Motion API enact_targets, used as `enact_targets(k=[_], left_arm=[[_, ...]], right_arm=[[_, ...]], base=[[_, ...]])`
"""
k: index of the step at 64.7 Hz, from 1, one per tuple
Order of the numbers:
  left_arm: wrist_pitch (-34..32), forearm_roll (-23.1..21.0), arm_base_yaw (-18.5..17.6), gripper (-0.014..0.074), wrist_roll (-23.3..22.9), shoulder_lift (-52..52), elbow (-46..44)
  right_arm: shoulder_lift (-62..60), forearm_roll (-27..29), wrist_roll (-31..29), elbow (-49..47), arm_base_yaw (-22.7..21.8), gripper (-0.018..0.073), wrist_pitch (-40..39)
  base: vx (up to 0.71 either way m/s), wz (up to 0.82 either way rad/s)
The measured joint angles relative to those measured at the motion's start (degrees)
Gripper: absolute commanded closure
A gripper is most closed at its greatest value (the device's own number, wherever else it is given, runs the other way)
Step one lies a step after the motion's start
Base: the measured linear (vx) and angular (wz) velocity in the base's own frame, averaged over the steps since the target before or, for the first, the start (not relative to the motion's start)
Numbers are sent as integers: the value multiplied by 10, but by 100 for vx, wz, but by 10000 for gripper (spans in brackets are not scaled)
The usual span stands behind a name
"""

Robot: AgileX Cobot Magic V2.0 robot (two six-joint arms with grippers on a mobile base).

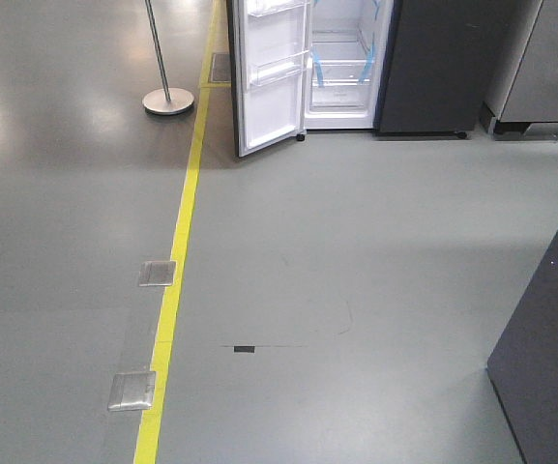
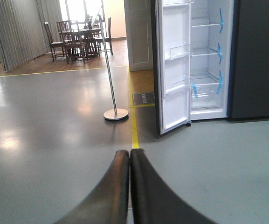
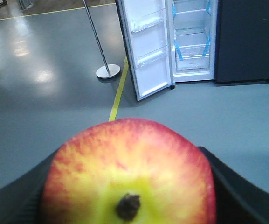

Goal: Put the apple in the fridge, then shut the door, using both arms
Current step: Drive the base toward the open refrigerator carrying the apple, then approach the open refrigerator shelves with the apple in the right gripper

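Note:
The red and yellow apple (image 3: 129,172) fills the bottom of the right wrist view, its dark stem dimple facing the camera, and my right gripper (image 3: 129,186) is shut on it, a black finger on each side. The dark grey fridge (image 1: 433,68) stands far ahead across the floor, its white shelves (image 2: 208,79) and blue tape strips showing. The door (image 1: 274,77) hangs wide open to the left, with clear bins on its white inner side. My left gripper (image 2: 129,156) is shut with nothing between its black fingers. Neither gripper appears in the front view.
A yellow floor line (image 1: 177,242) runs toward the fridge's left side. A round-based metal stand (image 1: 167,97) is left of the door. Two metal floor plates (image 1: 156,273) lie beside the line. A dark panel (image 1: 549,338) juts in at the right. Chairs and a table (image 2: 78,39) stand far back.

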Motion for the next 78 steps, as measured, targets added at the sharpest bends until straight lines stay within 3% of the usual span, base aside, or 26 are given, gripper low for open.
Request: enact_targets(k=[78], left_arm=[[0, 0, 0, 603, 0, 0, 0]], right_arm=[[0, 0, 0, 0, 0, 500, 0]], base=[[17, 1]])
